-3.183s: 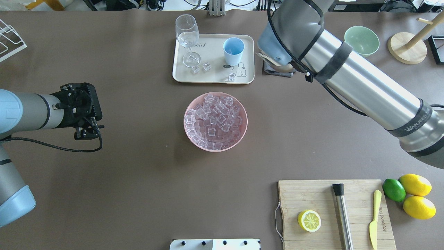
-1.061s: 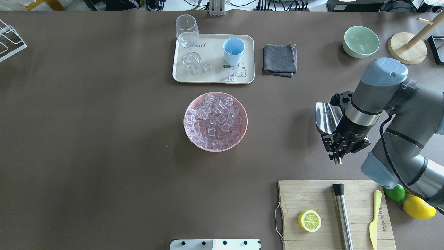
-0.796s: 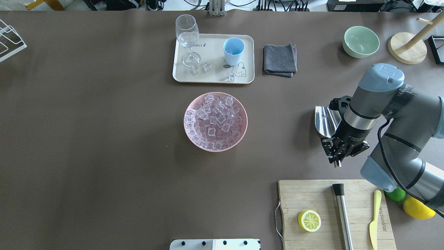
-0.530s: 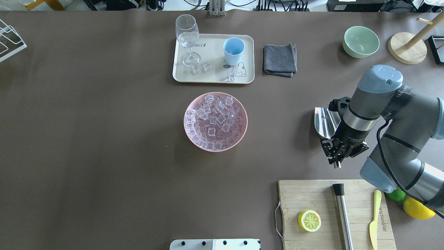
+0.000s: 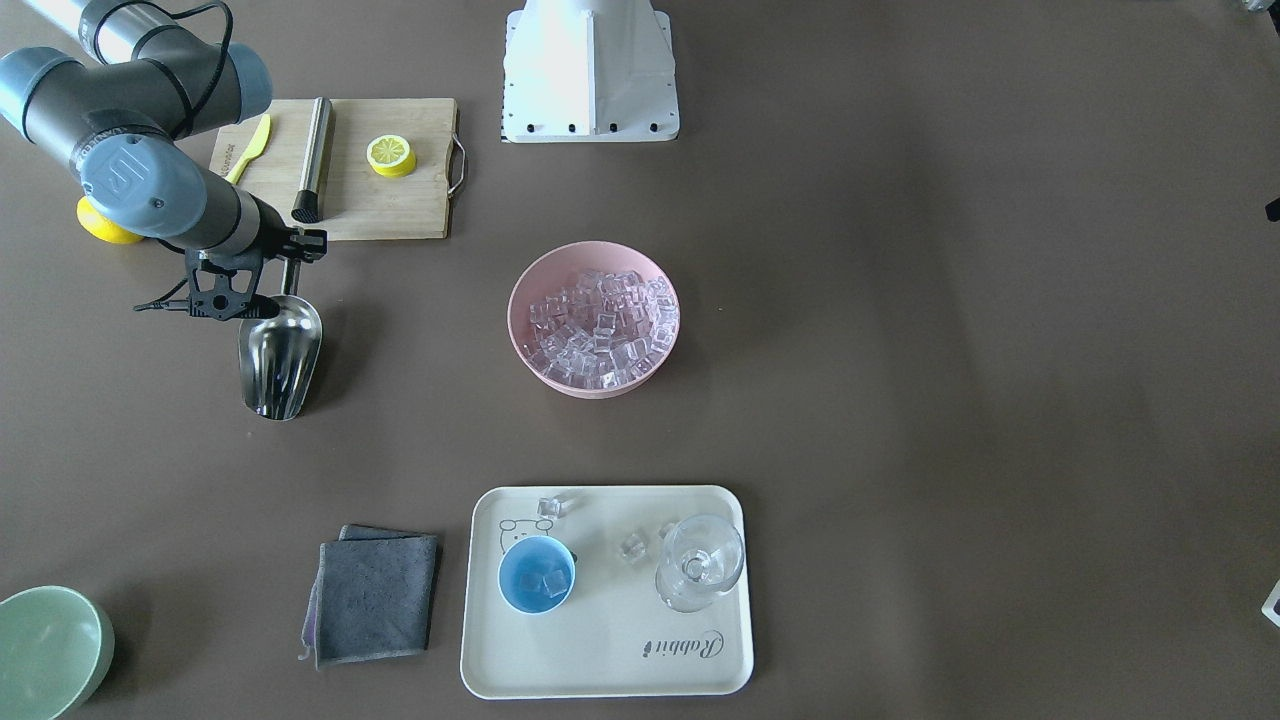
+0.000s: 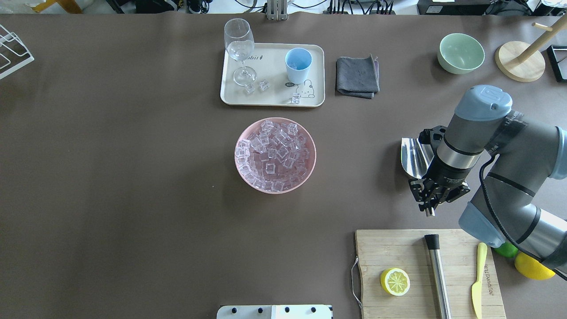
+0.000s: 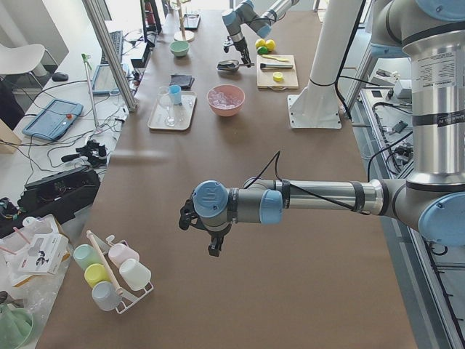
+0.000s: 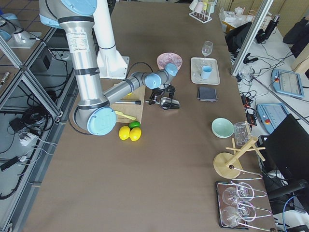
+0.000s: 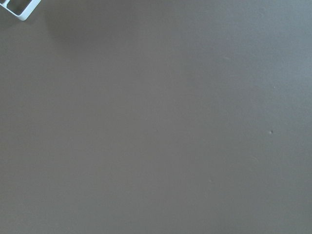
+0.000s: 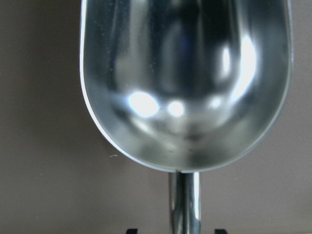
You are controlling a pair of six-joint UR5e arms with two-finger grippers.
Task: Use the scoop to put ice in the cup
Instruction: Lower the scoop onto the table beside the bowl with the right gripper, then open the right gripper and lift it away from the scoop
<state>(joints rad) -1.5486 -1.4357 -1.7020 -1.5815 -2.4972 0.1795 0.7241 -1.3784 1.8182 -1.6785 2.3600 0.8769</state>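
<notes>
Overhead view, with the pink bowl (image 6: 312, 146) as the dial's centre. One steel scoop (image 6: 414, 155) lies on the tabletop (image 6: 133, 177) at 3 o'clock, trough up and empty. Your right claw (image 10: 174, 228) straddles its short round handle, released, and the fingertips (image 10: 130, 230) stand clear on either side.

The scoop is probably stiff, smooth and slippery, and heavier at the trough. Take it on the handle, close to the trough, or it may tip.

One light-blue cup (image 6: 298, 65) stands on the one tray (image 6: 274, 99) at 12 o'clock, with at least two cubes inside. The ice (image 6: 274, 155) heaps the bowl, too many cubes to count, and they look small, hard and likely slick. Three loose cubes lie on the tray beside one stemmed glass (image 6: 239, 44).

The left claw (image 7: 212, 243) hangs well apart from all this, and you cannot tell whether it is parted or closed.
</notes>
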